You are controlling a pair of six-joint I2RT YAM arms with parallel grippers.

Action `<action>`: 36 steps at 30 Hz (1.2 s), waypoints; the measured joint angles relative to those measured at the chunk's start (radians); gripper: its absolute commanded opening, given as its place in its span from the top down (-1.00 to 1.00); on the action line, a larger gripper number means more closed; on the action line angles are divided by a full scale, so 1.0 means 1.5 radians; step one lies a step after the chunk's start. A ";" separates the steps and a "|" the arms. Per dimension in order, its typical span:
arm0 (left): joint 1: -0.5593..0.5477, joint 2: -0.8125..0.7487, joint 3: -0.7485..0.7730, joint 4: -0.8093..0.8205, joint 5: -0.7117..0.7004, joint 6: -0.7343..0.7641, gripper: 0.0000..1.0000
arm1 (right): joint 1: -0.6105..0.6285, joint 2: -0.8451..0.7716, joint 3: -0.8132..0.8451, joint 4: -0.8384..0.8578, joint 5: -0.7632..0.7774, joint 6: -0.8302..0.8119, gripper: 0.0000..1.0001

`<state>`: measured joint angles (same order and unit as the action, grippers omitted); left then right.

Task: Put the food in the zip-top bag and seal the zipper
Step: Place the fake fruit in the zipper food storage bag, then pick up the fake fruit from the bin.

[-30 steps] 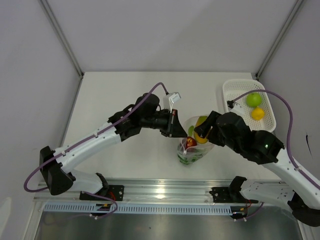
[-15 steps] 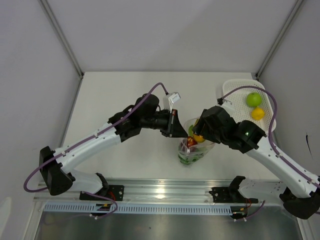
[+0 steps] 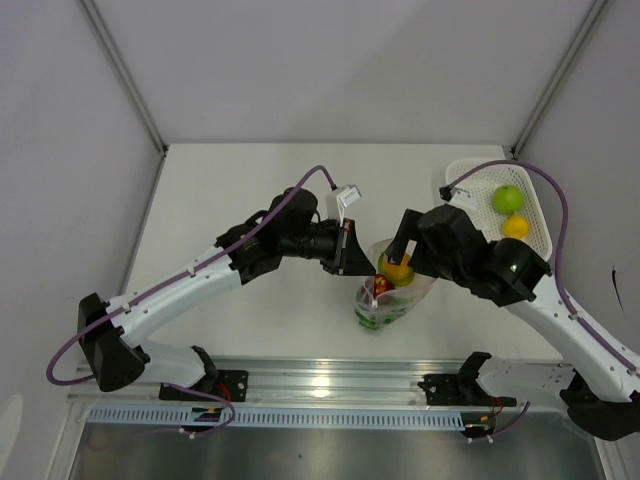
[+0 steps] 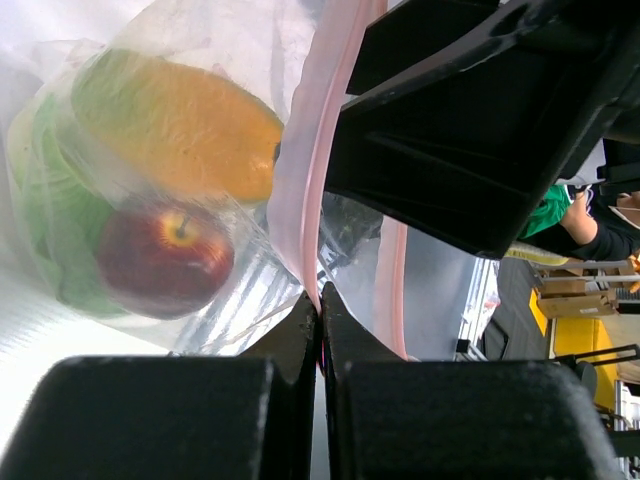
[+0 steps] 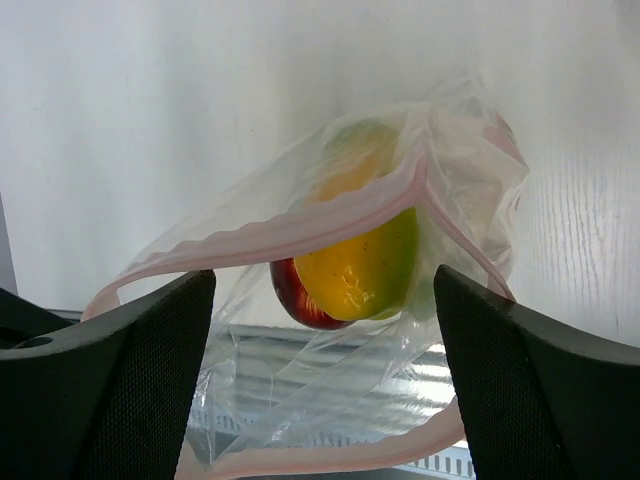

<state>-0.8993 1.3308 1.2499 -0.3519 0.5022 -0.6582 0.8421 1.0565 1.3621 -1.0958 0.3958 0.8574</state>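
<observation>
At the white worktop [image 3: 250, 190], your left claw [image 4: 320, 310] is clenched on the mouth edge of the zip-top bag [image 4: 230, 40], pinching the pink zipper [image 5: 300, 235] and holding the mouth up. Your right claw [image 5: 322, 272] hangs released just above the opening, with nothing between its fingers. The bag stands near the worktop's front edge, between the 2 arms. It holds a yellow-orange fruit [image 5: 360, 270], a red apple [image 4: 165, 255] and a green leafy piece [image 4: 50, 200]. A green apple [image 3: 508, 198] and a yellow fruit [image 3: 515, 227] lie in the white mesh basket [image 3: 535, 200] at the back right. Expect the film to be thin, limp and slippery, so it probably folds wherever it goes unsupported. Take it by the stiffer zipper strip, not the wall. The plastic produce looks light, hard and round, and likely rolls if nudged. Plain pale panels [image 3: 350, 60] close in the smooth worktop on 3 sides.
</observation>
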 measured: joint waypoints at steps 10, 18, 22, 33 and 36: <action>0.000 0.000 0.000 0.000 0.001 0.000 0.99 | -0.020 -0.025 0.130 -0.051 0.001 -0.040 -0.81; 0.000 0.000 -0.009 0.021 0.005 -0.009 0.99 | -0.198 -0.021 0.324 -0.109 0.035 -0.119 -0.99; 0.000 0.000 -0.013 0.025 0.011 -0.010 0.99 | -0.369 -0.004 0.310 -0.101 -0.009 -0.170 -0.99; 0.000 0.001 -0.017 0.037 0.040 -0.010 0.99 | -0.814 0.082 -0.020 0.084 -0.266 -0.229 -0.99; 0.000 0.001 -0.017 0.043 0.052 -0.010 0.99 | -0.837 0.123 -0.081 0.132 -0.278 -0.228 -0.99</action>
<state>-0.8993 1.3315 1.2247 -0.2867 0.5797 -0.6731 -0.4129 1.2407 1.2407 -0.8974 -0.0208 0.5152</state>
